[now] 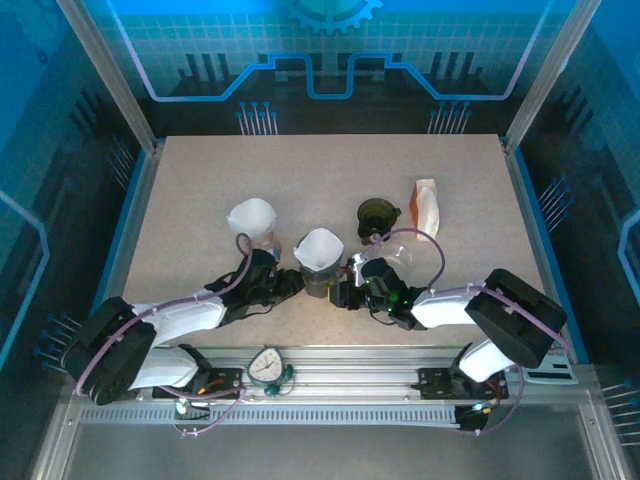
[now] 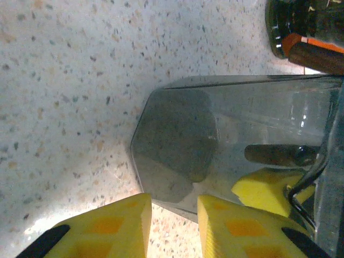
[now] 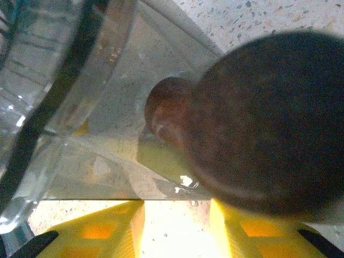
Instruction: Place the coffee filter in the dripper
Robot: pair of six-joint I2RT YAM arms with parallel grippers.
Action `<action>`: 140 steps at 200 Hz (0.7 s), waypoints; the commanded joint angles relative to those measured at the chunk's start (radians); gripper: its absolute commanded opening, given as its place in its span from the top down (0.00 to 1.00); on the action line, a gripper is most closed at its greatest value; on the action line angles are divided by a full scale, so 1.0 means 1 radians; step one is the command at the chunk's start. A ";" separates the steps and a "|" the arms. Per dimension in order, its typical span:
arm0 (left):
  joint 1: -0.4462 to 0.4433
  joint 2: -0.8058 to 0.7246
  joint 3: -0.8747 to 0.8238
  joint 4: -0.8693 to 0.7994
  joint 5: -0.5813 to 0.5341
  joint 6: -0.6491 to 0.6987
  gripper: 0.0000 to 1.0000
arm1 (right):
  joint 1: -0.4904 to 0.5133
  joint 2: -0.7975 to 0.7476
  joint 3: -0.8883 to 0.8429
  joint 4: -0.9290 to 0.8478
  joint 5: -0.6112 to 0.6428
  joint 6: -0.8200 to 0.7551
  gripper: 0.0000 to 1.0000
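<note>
Speckled table (image 1: pixel 200 190), blue booth (image 1: pixel 440 40); left hand (image 2: pixel 173 226), right hand (image 3: pixel 177 228): cannot tell grip

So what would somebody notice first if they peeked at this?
Probably the white paper filter sitting in the clear dripper in the middle of the table, with the left arm and right arm leaning in from either side. Next, a second white filter just to its left, and the orange-and-white packet standing further right.
</note>
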 commanded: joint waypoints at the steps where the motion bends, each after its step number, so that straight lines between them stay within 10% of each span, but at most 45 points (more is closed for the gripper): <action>1: -0.013 0.030 0.063 0.057 0.037 0.027 0.69 | -0.008 0.032 0.051 0.061 0.036 0.019 0.63; 140: -0.037 -0.219 0.023 -0.278 -0.034 -0.040 0.63 | -0.002 0.095 0.098 0.102 0.119 0.074 0.64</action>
